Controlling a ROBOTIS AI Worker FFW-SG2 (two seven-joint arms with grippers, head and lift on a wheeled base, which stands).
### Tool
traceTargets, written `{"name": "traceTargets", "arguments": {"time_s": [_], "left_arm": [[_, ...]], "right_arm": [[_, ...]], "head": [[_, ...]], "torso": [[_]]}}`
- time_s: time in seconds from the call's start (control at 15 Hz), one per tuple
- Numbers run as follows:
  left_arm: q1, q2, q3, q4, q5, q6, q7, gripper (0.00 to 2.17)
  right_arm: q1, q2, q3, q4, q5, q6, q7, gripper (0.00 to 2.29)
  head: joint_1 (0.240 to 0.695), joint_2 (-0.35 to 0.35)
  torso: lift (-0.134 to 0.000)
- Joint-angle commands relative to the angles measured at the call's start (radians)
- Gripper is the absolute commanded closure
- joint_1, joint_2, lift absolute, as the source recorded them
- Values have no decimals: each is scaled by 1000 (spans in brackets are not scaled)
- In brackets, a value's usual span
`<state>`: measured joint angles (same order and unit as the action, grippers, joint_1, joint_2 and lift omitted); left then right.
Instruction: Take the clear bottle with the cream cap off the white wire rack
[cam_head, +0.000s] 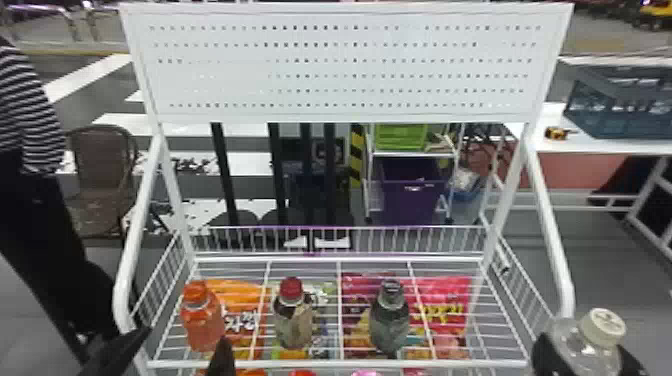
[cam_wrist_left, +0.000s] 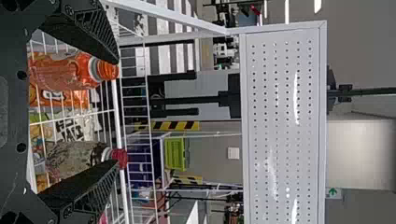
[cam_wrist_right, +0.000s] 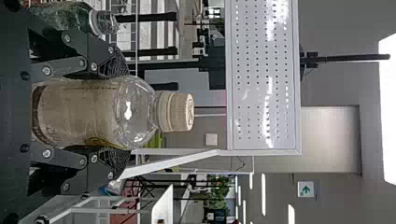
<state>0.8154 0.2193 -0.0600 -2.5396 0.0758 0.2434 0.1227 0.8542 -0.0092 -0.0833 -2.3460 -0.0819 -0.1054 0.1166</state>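
Observation:
At the lower right of the head view, my right gripper (cam_head: 589, 356) is shut on the clear bottle (cam_head: 570, 334) with the cream cap (cam_head: 603, 327). The bottle is outside the right side of the white wire rack (cam_head: 340, 364). The right wrist view has the bottle (cam_wrist_right: 133, 112) squeezed between both fingers of the right gripper (cam_wrist_right: 127, 114), cap clear of them. My left gripper (cam_head: 172, 347) is parked at the rack's front left, fingers apart; in the left wrist view the left gripper (cam_wrist_left: 116, 112) is open, near the orange and red-capped bottles.
On the rack stand an orange bottle (cam_head: 202, 320), a red-capped bottle (cam_head: 293, 317) and a dark-capped bottle (cam_head: 390, 320). Snack bags (cam_head: 445, 305) lie below the wires. A perforated white panel (cam_head: 345, 65) rises behind, with slanted side posts (cam_head: 552, 225) beside the rack.

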Motion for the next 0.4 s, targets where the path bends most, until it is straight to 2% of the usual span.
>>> {"name": "traceTargets", "arguments": {"time_s": [0.0, 0.33], "left_arm": [[-1, 0, -1, 1, 1, 1, 0, 134], [-1, -3, -6, 4, 2, 1, 0, 134]], "right_arm": [[-3, 2, 0, 2, 5, 7, 0, 1865], [-6, 0, -1, 2, 4, 22, 0, 1865]], "head": [[499, 0], [499, 0]], "torso": [[0], [0]]}}
